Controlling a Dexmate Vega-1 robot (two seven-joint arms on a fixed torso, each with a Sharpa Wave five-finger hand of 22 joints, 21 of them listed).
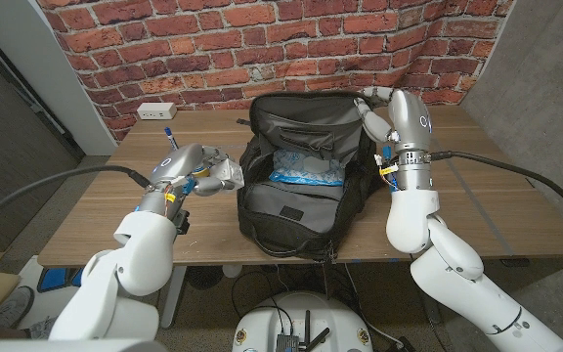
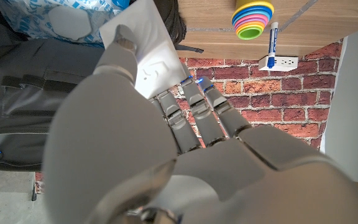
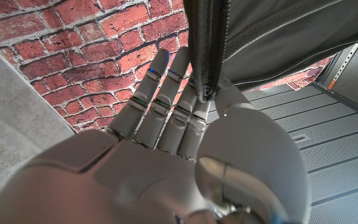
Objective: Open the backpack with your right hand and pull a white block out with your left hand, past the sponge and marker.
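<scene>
The black fabric backpack [image 1: 301, 186] lies open on the wooden table [image 1: 487, 205], its flap raised away from the robot and its mouth gaping between the two hands. The right hand [image 1: 379, 110] is up at the far right rim of the bag; in the right wrist view the right hand [image 3: 185, 155] has the black zippered edge of the backpack [image 3: 207, 43] pinched between thumb and fingers, holding the opening up.

The left hand [image 1: 206, 171] sits just outside the bag's left wall, touching or nearly touching it. In the left wrist view the left hand [image 2: 160, 143] holds a flat white block [image 2: 143, 53] between thumb and fingers, the block standing out past the fingertips against the dark bag wall. In the head view the block [image 1: 231, 174] is a small pale shape at the fingertips, right beside the backpack's rim.

Inside the bag, beyond the left hand's fingertips, lies a crinkly blue-and-white plastic packet [image 1: 306, 168]. I cannot make out a sponge.

On the far side of the left hand stand a stack of rainbow-coloured plastic cups [image 2: 253, 18] and a blue-capped white marker [image 2: 273, 38], close together. Further back, at the table's far edge, sits a white power strip [image 1: 155, 110].
</scene>
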